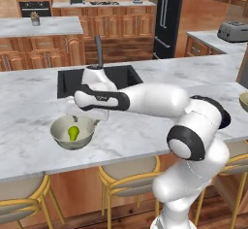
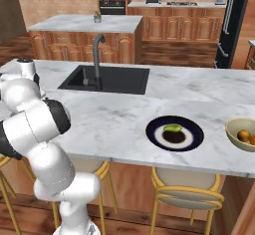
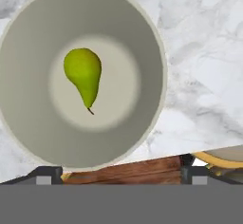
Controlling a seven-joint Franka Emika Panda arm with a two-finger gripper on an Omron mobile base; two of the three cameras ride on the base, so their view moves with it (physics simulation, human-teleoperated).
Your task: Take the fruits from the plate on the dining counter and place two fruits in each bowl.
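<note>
A green pear [image 3: 84,78] lies alone in a pale cream bowl [image 3: 142,38] near the front edge of the dining counter [image 1: 29,102]. My gripper [image 3: 118,174] hangs open just above this bowl [image 1: 60,138], nothing between its fingertips [image 3: 45,175]; in the left base view the gripper [image 1: 94,118] is over the bowl's far right rim, the pear [image 1: 73,133] below. The dark plate [image 2: 195,129] holds a yellow-green oblong fruit [image 2: 173,128]. To its right, the second bowl [image 2: 234,129] contains an orange round fruit [image 2: 244,136] and another orange one [image 2: 252,139], cut by the frame edge.
The black sink [image 2: 107,78] with its tap [image 2: 97,55] is set into the counter behind the left bowl. Yellow stools [image 1: 128,174] stand under the front edge. A smaller island [image 2: 84,25] and wooden cabinets lie beyond.
</note>
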